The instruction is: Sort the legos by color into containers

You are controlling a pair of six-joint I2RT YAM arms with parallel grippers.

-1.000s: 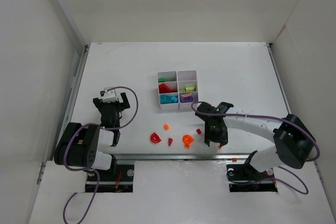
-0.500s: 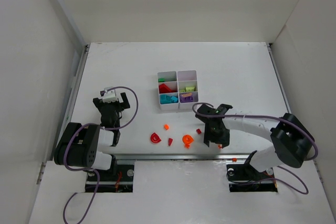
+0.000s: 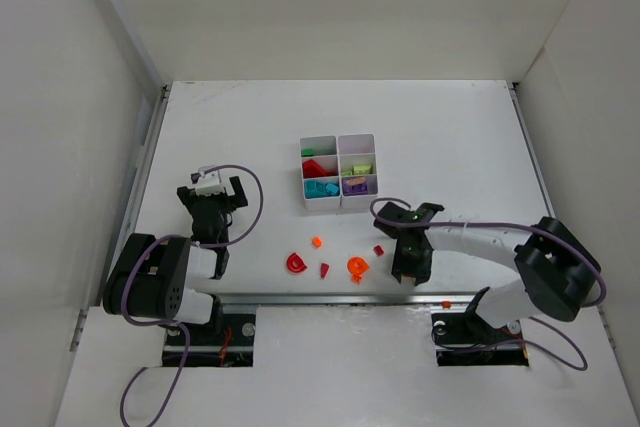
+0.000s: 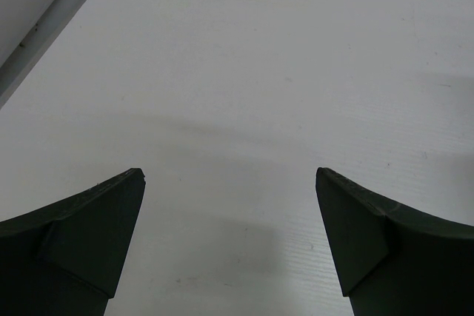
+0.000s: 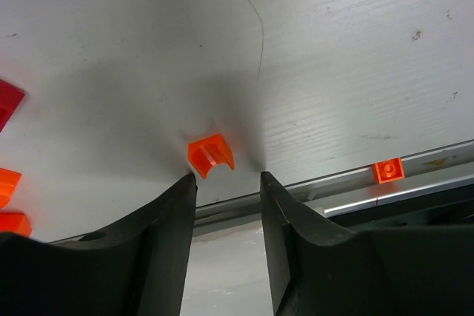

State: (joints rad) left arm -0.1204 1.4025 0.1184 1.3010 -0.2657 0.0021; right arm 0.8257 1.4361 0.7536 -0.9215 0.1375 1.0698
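Small orange arched plastic brick (image 5: 211, 159) just ahead of right claw (image 5: 227, 177)
It lies on the white desk (image 5: 333, 49) by the near edge, just beyond the narrow, empty jaws; the wide-open left claw (image 4: 229, 183) is well apart.

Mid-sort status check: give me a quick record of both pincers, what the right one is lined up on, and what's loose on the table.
Left pincer: open wide, empty, over bare table
Right pincer: open, low by the near edge
Right target: orange brick, lying on the table just ahead of its tips, not gripped
Stray: orange plate on the metal rail
Loose: red curved piece, orange round piece, a few smaller red and orange bits
Organiser: teal, purple, red and green pieces inside
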